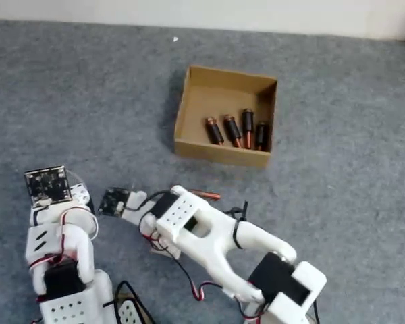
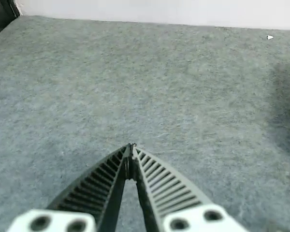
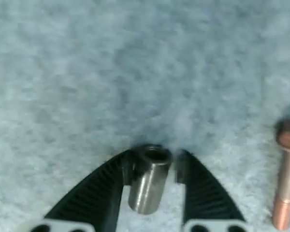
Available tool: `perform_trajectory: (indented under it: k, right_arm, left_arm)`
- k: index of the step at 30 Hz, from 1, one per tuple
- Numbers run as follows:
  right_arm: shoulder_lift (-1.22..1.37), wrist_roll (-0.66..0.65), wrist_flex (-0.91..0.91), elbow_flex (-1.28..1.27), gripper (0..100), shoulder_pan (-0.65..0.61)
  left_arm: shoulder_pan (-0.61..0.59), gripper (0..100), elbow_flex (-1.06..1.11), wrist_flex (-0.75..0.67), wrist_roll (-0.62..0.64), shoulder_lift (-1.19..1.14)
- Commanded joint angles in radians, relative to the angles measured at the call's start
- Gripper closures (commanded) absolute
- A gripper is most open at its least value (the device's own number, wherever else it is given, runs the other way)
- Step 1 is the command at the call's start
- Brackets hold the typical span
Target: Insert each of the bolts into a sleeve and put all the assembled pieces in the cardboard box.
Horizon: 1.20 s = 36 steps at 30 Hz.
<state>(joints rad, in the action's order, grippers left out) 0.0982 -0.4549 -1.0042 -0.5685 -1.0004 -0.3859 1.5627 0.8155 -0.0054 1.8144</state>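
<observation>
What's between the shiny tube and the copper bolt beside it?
The right gripper's right finger and some grey carpet lie between the sleeve and the bolt, seen in the right wrist view.

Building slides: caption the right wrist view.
Right end effector open around a steel sleeve on grey carpet, copper bolt lying alongside.

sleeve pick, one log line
right end effector: open around sleeve | bolt: loose on carpet | left end effector: shut, empty | box: four assembled pieces
</observation>
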Motion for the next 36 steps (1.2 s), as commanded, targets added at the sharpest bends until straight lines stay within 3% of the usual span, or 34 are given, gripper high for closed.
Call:
perform_trajectory:
  k: [1, 11, 15, 21, 30, 36]
  right_arm:
    - [0.022, -0.009, 0.002, -0.015, 94.3, 0.002]
    - [0.018, 0.000, -0.004, -0.008, 99.3, 0.047]
    - [0.018, 0.089, -0.002, 0.015, 98.8, 0.133]
    - [0.021, 0.157, -0.004, 0.090, 83.4, 0.140]
    - [0.022, 0.150, -0.108, 0.088, 81.0, 0.137]
    - [0.027, 0.077, -0.105, 0.053, 83.5, 0.137]
  left_arm:
    - [-0.012, 99, -0.050, 0.005, -0.008, 0.005]
    - [-0.012, 99, -0.048, 0.005, -0.008, 0.005]
    - [-0.012, 99, -0.048, 0.005, -0.008, 0.005]
    - [-0.012, 99, -0.048, 0.003, -0.008, 0.005]
    - [-0.012, 99, -0.048, 0.003, -0.008, 0.005]
    - [-0.012, 99, -0.048, 0.003, -0.008, 0.005]
